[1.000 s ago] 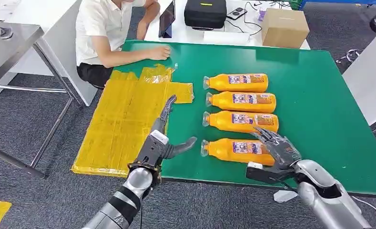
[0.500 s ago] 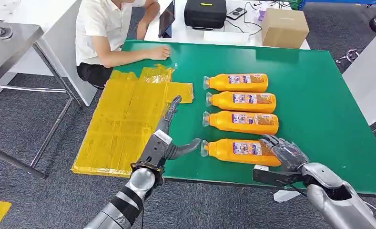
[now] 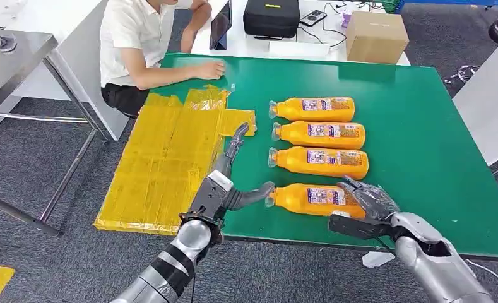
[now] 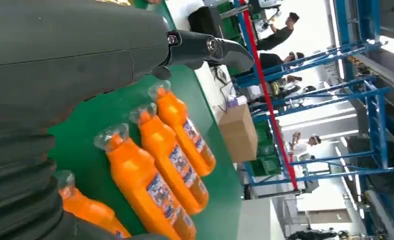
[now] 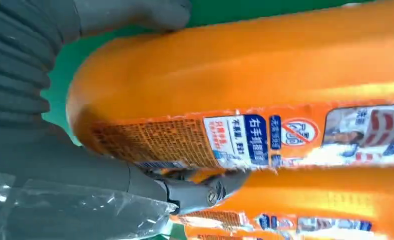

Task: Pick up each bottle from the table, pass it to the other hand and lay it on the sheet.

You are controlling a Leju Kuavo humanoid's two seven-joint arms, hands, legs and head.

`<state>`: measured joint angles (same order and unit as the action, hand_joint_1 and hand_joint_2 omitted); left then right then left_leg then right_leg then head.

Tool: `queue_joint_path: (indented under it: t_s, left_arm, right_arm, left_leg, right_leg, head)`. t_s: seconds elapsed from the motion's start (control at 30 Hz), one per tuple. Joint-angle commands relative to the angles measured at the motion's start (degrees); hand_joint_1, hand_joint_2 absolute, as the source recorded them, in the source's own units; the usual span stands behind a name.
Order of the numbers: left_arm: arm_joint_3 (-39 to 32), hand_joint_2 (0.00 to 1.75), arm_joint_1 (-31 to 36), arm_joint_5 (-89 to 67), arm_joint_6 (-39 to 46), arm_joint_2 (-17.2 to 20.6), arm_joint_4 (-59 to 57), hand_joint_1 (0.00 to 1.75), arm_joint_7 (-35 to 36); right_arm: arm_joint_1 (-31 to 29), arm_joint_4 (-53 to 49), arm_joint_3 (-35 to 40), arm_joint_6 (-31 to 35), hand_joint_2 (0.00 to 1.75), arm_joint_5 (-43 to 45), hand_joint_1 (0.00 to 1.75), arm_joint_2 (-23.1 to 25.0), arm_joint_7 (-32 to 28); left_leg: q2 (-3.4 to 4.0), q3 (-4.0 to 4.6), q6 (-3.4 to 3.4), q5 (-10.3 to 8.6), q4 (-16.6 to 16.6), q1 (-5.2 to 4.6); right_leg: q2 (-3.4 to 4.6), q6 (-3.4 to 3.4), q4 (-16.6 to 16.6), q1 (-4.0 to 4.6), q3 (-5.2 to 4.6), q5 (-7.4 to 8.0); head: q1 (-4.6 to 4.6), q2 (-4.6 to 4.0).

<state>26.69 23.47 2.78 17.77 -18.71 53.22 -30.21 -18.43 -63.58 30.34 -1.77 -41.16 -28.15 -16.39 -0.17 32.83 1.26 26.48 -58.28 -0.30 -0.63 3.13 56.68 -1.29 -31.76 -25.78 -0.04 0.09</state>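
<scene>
We wrapped our right hand (image 3: 367,201) around the base of the nearest orange plastic bottle (image 3: 309,198), lying on the green table (image 3: 423,145), to lift it. Our left hand (image 3: 230,189) waited open beside the yellow sheet (image 3: 158,164).

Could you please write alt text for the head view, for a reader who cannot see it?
The robot's right hand closes around the base end of the nearest bottle, one of four orange bottles lying in a row on a green table. Its left hand is open beside that bottle's cap, next to a yellow sheet. A seated person rests a hand on the table's far edge.
</scene>
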Motion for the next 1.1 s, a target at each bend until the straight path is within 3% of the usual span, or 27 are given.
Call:
queue_joint_path:
  t_s: [0.03, 0.2, 0.3, 0.6, 0.77, 0.87, 1.1]
  left_arm:
    - [2.0, 1.75, 2.7, 0.4, 0.2, 0.6, -3.5, 0.00, -0.1]
    - [2.3, 1.75, 2.8, 0.4, -0.1, 0.5, -3.7, 0.00, -0.2]
    - [2.4, 1.75, 2.9, 0.4, -0.2, 0.6, -3.9, 0.00, -0.1]
    - [1.6, 1.75, 1.7, 1.7, 0.1, 0.5, -0.8, 0.00, -1.0]
    - [-0.9, 1.75, -3.7, 8.3, 6.0, 0.5, 9.7, 0.00, -6.7]
    - [1.1, 1.75, -9.5, 11.8, 7.9, 3.1, 19.1, 0.00, -7.6]
    - [6.7, 1.75, -17.4, 13.7, 6.3, 6.4, 26.0, 0.00, -7.3]
  right_arm:
    - [-2.3, 11.8, 1.5, 1.5, 1.75, -0.2, 1.45, 7.1, -0.9]
    - [-2.3, 13.3, 1.3, 2.0, 1.75, -0.7, 1.54, 8.3, -1.3]
    - [-2.7, 15.5, 2.2, 1.9, 1.75, -1.7, 1.75, 8.6, -1.6]
    - [0.4, 11.3, -4.0, 3.0, 1.75, 5.3, 1.75, 12.1, -7.1]
    - [4.4, 2.5, -11.0, 6.0, 1.75, 11.0, 1.73, 17.1, -10.8]
    - [8.0, -4.0, -14.8, 8.5, 1.75, 13.9, 1.75, 19.9, -10.6]
    - [12.8, -9.3, -20.4, 11.8, 1.75, 18.6, 1.75, 23.3, -11.2]
  left_leg:
    - [0.14, -0.17, -0.07, 0.00, 0.1, 0.07]
    - [0.20, -0.28, -0.11, -0.05, 0.1, 0.14]
    - [0.29, -0.39, -0.11, -0.06, 0.1, 0.14]
    - [0.48, -0.63, -0.08, -0.04, 0.1, 0.13]
    - [0.60, -0.58, -0.11, 0.00, 0.0, 0.18]
    - [0.67, -0.51, -0.15, 0.02, 0.1, 0.16]
    - [0.38, -0.22, -0.08, 0.07, 0.1, 0.11]
  right_leg:
    - [0.15, -0.11, -0.1, 0.08, 0.13, 0.06]
    - [0.25, -0.18, -0.2, 0.14, 0.23, 0.13]
    - [0.30, -0.33, -0.2, 0.17, 0.29, 0.24]
    - [0.38, -0.31, -0.1, 0.20, 0.47, 0.20]
    - [0.51, -0.32, -0.1, 0.25, 0.42, 0.21]
    - [0.59, -0.37, -0.1, 0.23, 0.34, 0.20]
    - [0.35, -0.27, -0.1, 0.15, 0.14, 0.12]
  head:
    - [0.00, 0.00]
    - [0.02, 0.00]
    - [0.00, 0.00]
    - [0.02, 0.00]
    - [0.00, 0.00]
    - [0.02, 0.00]
    - [0.00, 0.00]
